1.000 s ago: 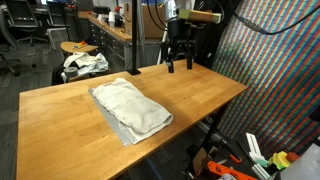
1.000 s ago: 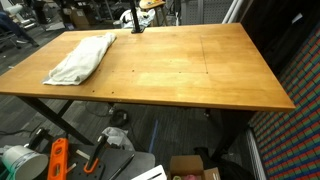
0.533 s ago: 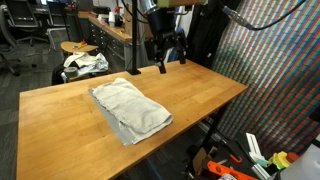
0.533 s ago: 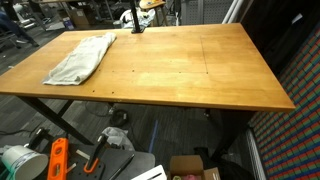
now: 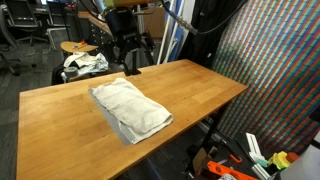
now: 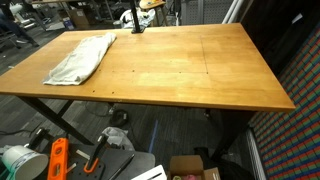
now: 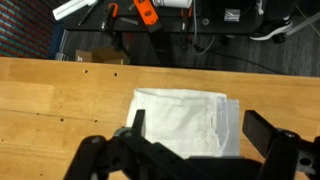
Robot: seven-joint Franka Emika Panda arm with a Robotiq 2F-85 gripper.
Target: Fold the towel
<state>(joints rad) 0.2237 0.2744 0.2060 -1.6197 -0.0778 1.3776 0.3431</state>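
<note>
The jaws stand spread wide with nothing between them. The gripper is released and empty, and hangs over the far end of the towel, apparently clear of the cloth. In the wrist view the dark fingers frame the towel from above, with the fabric right under the gap.

The towel lies flat on the wooden table, nearer one long edge. In an exterior view it sits close to a corner, and the rest of the tabletop is bare. Off the table, behind the arm, a smaller fabric bundle rests on a stool; it is no part of the job.

As for progress, the cloth is wrinkled. A greyer layer peeks out along its near edge, and a second edge shows at one side in the wrist view. It may already be doubled over once — at this distance I cannot be sure. Either way no corner is pinched or lifted, so the fold in hand has not begun. The descent, the grasp on an edge, the carry across and the lay-down all remain to be done.
</note>
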